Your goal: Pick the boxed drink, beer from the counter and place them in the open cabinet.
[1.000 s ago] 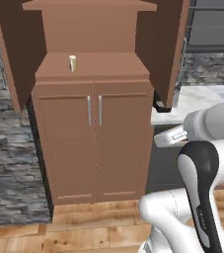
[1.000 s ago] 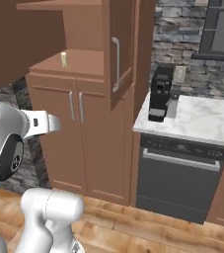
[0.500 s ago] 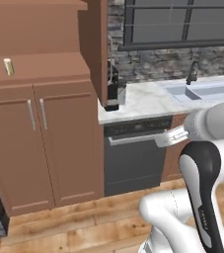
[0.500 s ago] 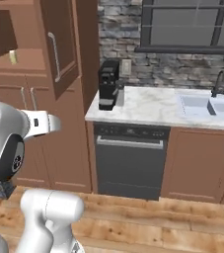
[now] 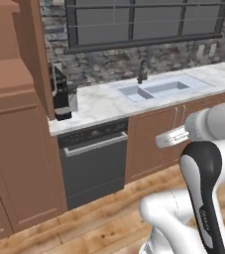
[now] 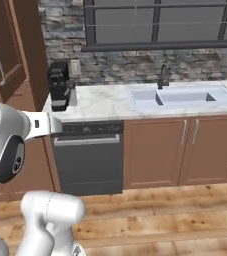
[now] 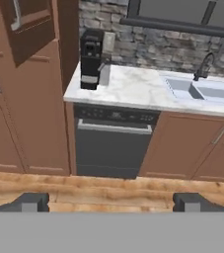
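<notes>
Hand view, end effector (image 7: 111,201) spread wide, empty, marbled counter (image 7: 133,91) running left-right

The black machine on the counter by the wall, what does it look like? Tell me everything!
The coffee machine is black and boxy, taller than it is wide, standing upright at the left end of the marbled counter, beside the brown cabinet. It has a bulky top, a hollow middle and a flat base resting on the counter. A small grey cup-like thing stands close by its side. Below it sits the dark dishwasher.
</notes>
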